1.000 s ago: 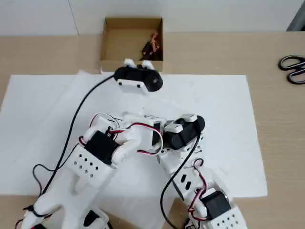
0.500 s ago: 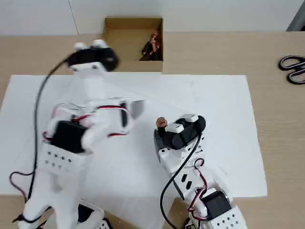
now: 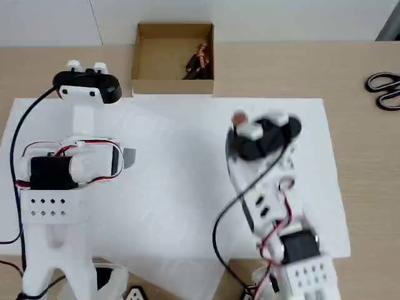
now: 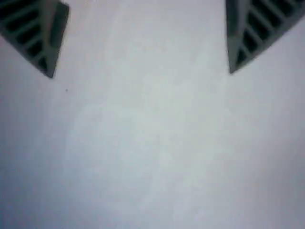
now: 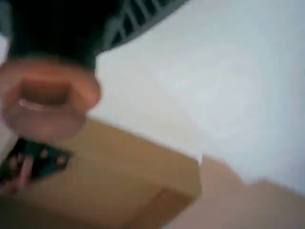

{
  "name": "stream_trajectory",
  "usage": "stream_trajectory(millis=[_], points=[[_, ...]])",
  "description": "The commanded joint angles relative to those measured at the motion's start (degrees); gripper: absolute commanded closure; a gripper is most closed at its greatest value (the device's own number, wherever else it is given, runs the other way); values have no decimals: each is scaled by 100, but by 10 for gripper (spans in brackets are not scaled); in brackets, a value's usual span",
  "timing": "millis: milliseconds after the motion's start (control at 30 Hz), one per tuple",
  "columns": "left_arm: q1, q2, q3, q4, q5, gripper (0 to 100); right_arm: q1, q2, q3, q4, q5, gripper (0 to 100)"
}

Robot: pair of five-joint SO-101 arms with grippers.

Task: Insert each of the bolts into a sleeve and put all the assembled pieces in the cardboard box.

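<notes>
The tabletop (image 3: 362,162) carries a white sheet (image 3: 181,194). The cardboard box (image 3: 172,87) sits just past the sheet's far edge, ahead of the right end effector (image 3: 240,125) and a little off to its side. In the box corner nearest that end effector lies a small heap of copper-and-dark pieces (image 3: 199,62), so part of the job looks done.

The right end effector is clamped on one copper-coloured piece (image 3: 239,118), held over the sheet short of the box. What is left, by my reckoning, is to carry this piece over the box wall and drop it.

The left end effector (image 4: 139,72) is spread wide with nothing between its fingers, only the sheet beneath.

The right wrist view shows the held piece's blunt, hollow-looking end up close, with the box beyond it. The high view shows the gap between piece and box. I cannot tell whether a bolt sits inside it.
</notes>
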Motion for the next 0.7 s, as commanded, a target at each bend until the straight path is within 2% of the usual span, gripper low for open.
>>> stream_trajectory(millis=[0,167,467,667], points=[[-35,-53,-251,35,-26,776,40,1974,-1591,-1051,62,995],[-44,-53,-242,70,-35,776,31,4629,-3358,-2352,88,995],[-44,-62,154,35,-44,777,31,8497,-6602,-3899,79,995],[-53,-62,374,70,-44,777,13,10527,-8484,-4171,97,995]])
